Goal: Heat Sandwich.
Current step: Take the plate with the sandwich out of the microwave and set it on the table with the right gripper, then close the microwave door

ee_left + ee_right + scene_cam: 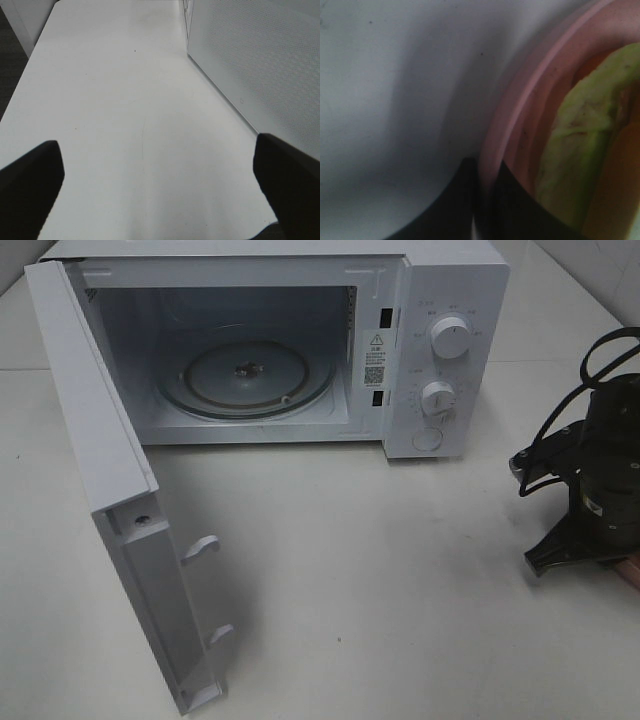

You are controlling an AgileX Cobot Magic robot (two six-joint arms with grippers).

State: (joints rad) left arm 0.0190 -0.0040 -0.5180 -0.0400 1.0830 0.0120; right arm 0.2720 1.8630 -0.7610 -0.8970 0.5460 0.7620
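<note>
Right gripper [480, 200] is clamped on the rim of the pink plate [520, 100], its two dark fingers [455, 200] pinched together with one on each side of the rim. On that plate lies the sandwich [580, 145], seen close and blurred in the wrist view as a pale green layer against tan. In the high view the right arm [605, 480] stands to the right of the microwave [440, 350], out in front of its control panel, and only a pink sliver of the plate shows beneath it.

Left gripper [160, 180] is spread wide, holding nothing, above the white table [115, 100] beside the microwave's wall.

Microwave door [110, 490] is swung fully open on the left. Glass turntable [250, 375] inside carries nothing.
</note>
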